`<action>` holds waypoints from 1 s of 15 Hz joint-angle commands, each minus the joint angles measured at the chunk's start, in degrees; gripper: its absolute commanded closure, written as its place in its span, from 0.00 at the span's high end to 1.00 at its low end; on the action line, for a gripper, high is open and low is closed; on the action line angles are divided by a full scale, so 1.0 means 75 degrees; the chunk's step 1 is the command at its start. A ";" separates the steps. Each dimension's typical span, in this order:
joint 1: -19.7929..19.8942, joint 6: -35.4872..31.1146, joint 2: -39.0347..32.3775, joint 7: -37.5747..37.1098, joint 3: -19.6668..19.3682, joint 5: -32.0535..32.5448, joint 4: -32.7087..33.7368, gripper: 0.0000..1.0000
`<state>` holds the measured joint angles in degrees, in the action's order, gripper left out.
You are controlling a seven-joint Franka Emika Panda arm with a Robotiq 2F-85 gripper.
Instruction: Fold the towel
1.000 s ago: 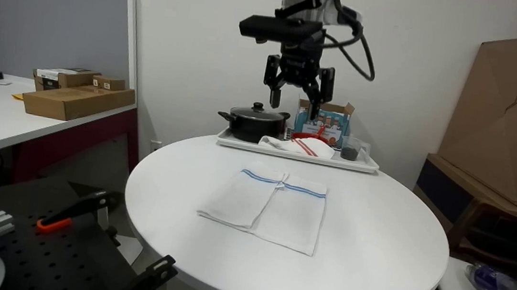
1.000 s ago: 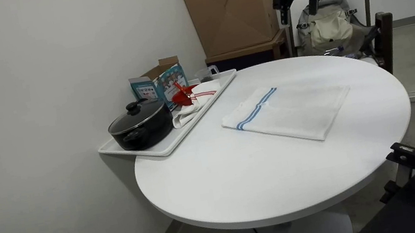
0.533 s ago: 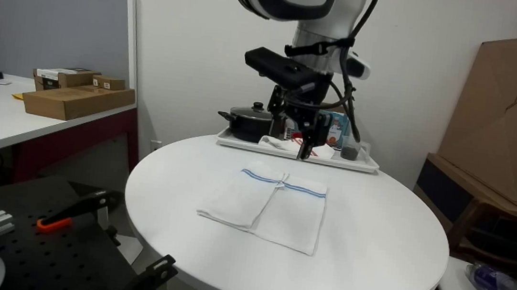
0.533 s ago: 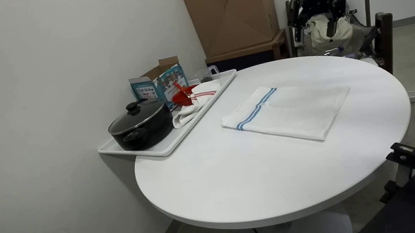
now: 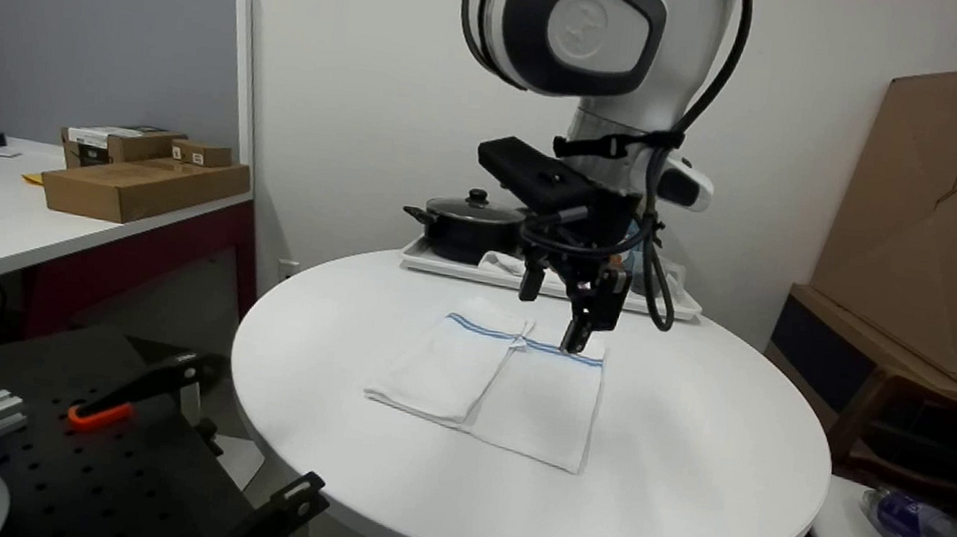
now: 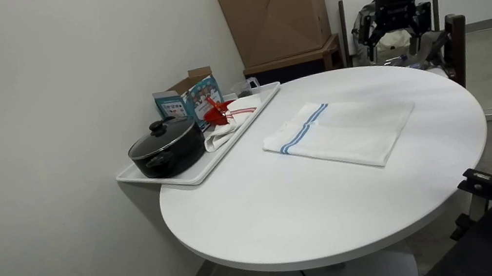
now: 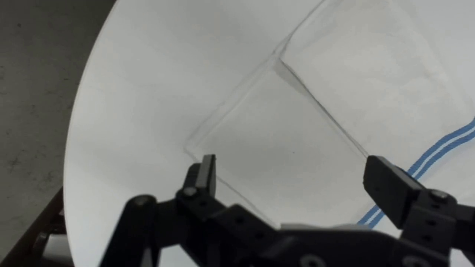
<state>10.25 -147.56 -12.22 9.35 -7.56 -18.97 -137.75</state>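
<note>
The white towel with blue stripes lies flat on the round table in both exterior views (image 5: 466, 383) (image 6: 349, 134) and in the wrist view (image 7: 282, 141). It is folded, and a layer's edge runs down its middle. The blue stripes cross it at the end nearer the tray. My gripper (image 5: 551, 319) is open and empty, above the table near the striped end. It also shows in an exterior view (image 6: 393, 52), higher than the table. In the wrist view its open fingers (image 7: 289, 161) frame the single-edge half of the towel from above, without touching it.
A white tray (image 5: 451, 271) at the table's wall side holds a black pot (image 6: 167, 153), a blue box (image 6: 202, 96), a red bowl (image 6: 215, 115), a red-striped cloth (image 6: 244, 108) and a clear cup (image 6: 245, 88). The round white table (image 5: 689, 468) has a curved edge.
The arm has come down from high above the table toward the towel's striped end, and the gripper has turned. The fingers stay open. The towel has not moved.
</note>
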 commanded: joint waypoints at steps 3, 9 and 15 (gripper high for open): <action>0.0189 0.0204 -0.0893 -0.0672 -0.0102 0.0409 0.0759 1.00; 0.0119 0.0147 -0.1618 -0.1331 -0.0239 0.0908 0.1260 1.00; -0.0134 0.0147 -0.2268 -0.2506 -0.0577 0.1718 0.1662 1.00</action>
<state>10.68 -147.56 -26.38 -5.39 -10.33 -8.37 -128.12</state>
